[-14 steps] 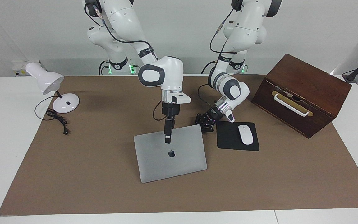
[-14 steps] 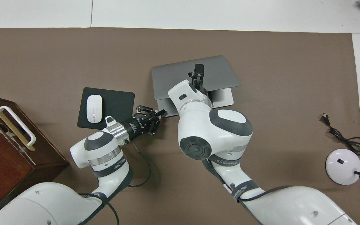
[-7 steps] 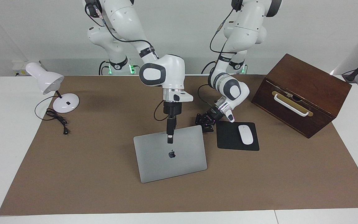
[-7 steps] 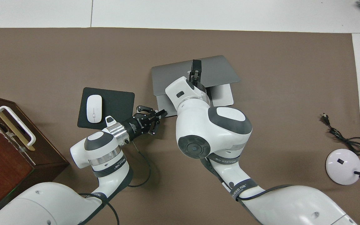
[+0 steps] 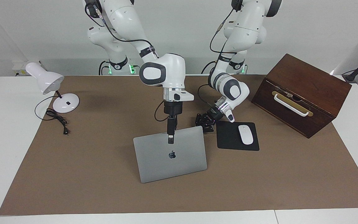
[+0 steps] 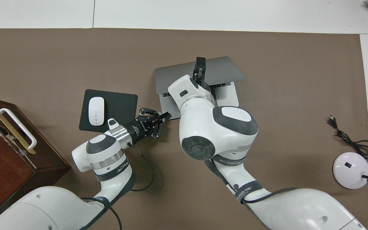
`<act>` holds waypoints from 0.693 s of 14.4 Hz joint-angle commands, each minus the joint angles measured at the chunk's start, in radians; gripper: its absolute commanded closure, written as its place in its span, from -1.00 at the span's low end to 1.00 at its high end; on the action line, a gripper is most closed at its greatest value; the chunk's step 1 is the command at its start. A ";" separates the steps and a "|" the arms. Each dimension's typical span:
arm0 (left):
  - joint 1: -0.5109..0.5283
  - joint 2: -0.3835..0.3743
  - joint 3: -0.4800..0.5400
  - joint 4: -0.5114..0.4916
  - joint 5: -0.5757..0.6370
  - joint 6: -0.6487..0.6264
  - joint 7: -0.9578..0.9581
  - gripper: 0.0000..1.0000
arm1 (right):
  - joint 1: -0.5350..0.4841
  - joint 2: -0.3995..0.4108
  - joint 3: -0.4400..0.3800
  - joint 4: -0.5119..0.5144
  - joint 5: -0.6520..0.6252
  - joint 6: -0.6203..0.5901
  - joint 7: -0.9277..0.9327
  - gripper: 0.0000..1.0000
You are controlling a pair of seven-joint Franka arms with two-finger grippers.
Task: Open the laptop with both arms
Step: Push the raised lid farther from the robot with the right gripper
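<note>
The silver-grey laptop point(image 5: 179, 161) lies mid-table, partly open, its lid with the dark apple logo tilted up at the edge nearer the robots. In the overhead view a strip of dark keys point(image 6: 223, 85) shows under the raised lid point(image 6: 225, 72). My right gripper point(image 5: 171, 139) slants down and is open at the middle of the lid's raised edge. My left gripper point(image 5: 204, 126) is shut, its fingertips point(image 6: 166, 115) resting at the base's corner nearest the mouse pad, holding nothing.
A black mouse pad point(image 5: 228, 140) with a white mouse point(image 5: 245, 134) lies beside the laptop toward the left arm's end. A brown wooden box point(image 5: 303, 84) with a white handle stands past it. A white desk lamp point(image 5: 47, 81) and its cable point(image 5: 57, 119) sit at the right arm's end.
The right gripper has lifted the lid's edge a little higher, so the gap has widened and the keys now show from above. The left gripper has stayed put at the base corner.
</note>
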 commanded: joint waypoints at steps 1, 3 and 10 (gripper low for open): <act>0.003 0.082 0.001 0.021 -0.019 0.016 0.045 1.00 | -0.019 0.032 0.008 0.041 -0.035 0.034 -0.003 -1.00; 0.005 0.082 0.001 0.027 -0.019 0.016 0.044 1.00 | -0.033 0.038 0.008 0.048 -0.035 0.038 -0.003 -1.00; 0.003 0.082 0.001 0.027 -0.019 0.016 0.045 1.00 | -0.039 0.081 0.009 0.159 -0.014 0.035 -0.040 -1.00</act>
